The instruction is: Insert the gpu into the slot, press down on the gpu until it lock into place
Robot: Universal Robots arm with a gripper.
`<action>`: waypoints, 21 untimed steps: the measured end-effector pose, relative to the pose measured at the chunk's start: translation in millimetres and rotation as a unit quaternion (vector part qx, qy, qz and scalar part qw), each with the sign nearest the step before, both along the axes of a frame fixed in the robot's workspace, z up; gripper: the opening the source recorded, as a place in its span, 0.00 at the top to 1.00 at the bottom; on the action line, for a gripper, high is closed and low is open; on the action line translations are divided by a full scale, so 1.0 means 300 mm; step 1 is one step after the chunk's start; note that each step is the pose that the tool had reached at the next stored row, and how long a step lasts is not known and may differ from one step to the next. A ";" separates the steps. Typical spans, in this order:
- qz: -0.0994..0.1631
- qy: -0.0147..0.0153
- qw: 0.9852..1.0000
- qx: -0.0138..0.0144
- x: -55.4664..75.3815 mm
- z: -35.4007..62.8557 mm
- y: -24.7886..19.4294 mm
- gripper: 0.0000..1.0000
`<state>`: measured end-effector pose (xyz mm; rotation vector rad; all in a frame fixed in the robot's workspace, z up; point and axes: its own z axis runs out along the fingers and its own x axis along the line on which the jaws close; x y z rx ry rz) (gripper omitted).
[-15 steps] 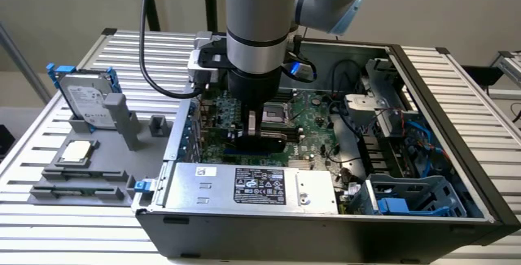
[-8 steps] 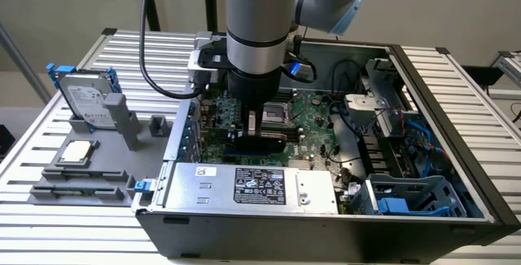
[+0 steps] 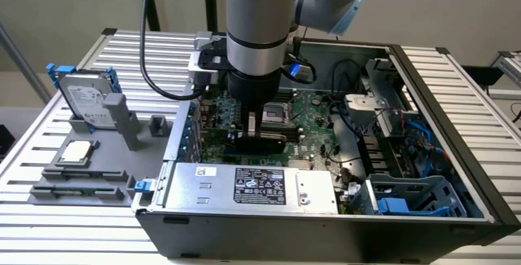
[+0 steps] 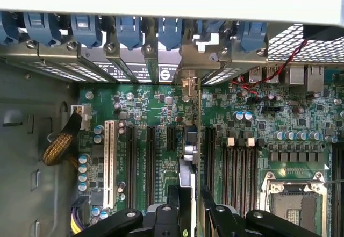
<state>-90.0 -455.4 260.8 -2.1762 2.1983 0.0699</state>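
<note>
My gripper (image 3: 258, 132) reaches down into the open computer case (image 3: 456, 173) and is shut on the gpu (image 3: 262, 141), a black-covered card held upright over the green motherboard (image 3: 313, 127). A short stretch of the blue slot (image 3: 248, 153) shows just under the card's lower edge. In the wrist view the gpu (image 4: 187, 164) is seen edge-on between my two fingers (image 4: 172, 210), running toward the case's rear wall. Its silver bracket (image 4: 188, 86) stands at the rear openings. The card covers the slot in this view, and I cannot tell how deep the card sits.
The silver power supply (image 3: 252, 185) lies close in front of the card. Black memory slots (image 4: 239, 164) and the CPU socket (image 4: 293, 202) flank it on one side, black slots and a white slot (image 4: 110, 162) on the other. Blue bracket clips (image 4: 129, 30) line the rear. A hard drive (image 3: 85, 103) stands outside the case.
</note>
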 end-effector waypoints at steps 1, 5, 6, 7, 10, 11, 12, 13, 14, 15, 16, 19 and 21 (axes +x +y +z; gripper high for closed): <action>0.000 0.000 1.000 0.000 0.000 -0.001 0.000 0.74; 0.000 0.000 1.000 0.000 0.000 -0.003 0.000 0.74; 0.000 0.000 1.000 0.000 0.000 -0.004 0.000 0.74; 0.000 0.000 1.000 0.000 0.000 -0.006 0.000 0.74; 0.000 0.000 1.000 0.000 0.000 -0.010 0.000 0.74; 0.000 0.000 1.000 0.000 0.000 -0.012 0.000 0.74; 0.000 0.000 1.000 0.000 0.000 -0.014 0.000 0.74; 0.000 0.000 1.000 0.000 0.000 -0.016 0.000 0.74; 0.000 0.000 1.000 0.000 0.000 -0.017 0.000 0.74; 0.000 0.000 1.000 0.000 0.000 -0.019 0.000 0.74; 0.000 0.000 1.000 0.000 0.000 -0.019 0.000 0.74; 0.000 0.000 1.000 0.000 0.000 -0.021 0.000 0.74; 0.000 0.000 1.000 0.000 0.000 -0.022 0.000 0.74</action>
